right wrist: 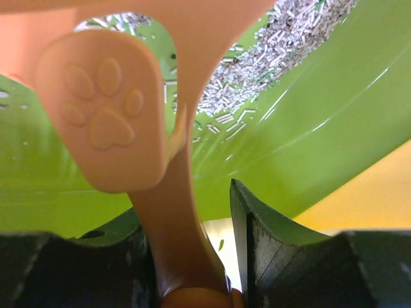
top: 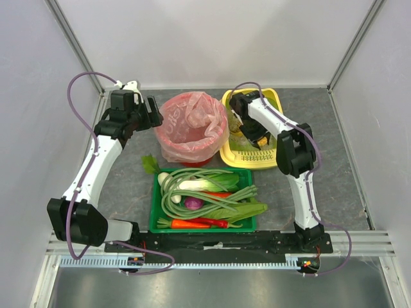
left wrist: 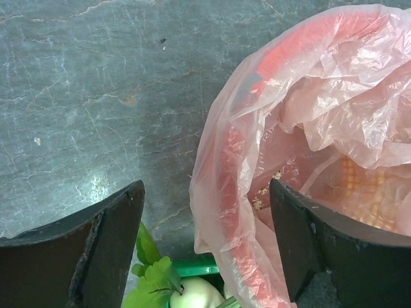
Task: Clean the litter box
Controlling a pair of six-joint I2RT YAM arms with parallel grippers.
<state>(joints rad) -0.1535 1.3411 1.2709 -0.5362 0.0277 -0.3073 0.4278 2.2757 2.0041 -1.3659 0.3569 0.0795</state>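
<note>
"Where's the litter box from where you stand?"

"Back right of the grey marbled table (top: 340,173). The yellow rectangular plastic litter box (top: 247,158) sits just beside the round red bin lined with a pink plastic bag (top: 192,138). Its green lining (right wrist: 334,122) is showing, with grey-beige litter pellets (right wrist: 289,38) lying on it."

"And the right gripper?"

"The right gripper (right wrist: 186,237) is low over the box. A peach plastic scoop (right wrist: 103,109) with a paw print stands between its fingers (right wrist: 276,256). It looks clamped on the handle, though there's a sliver of gap on one side."

"The left gripper?"

"The left gripper (left wrist: 205,244) is spread wide and holding nothing, hanging over the edge of the bin's bag. The green plastic tray of vegetables (top: 156,212) is nearest the arms."
</note>
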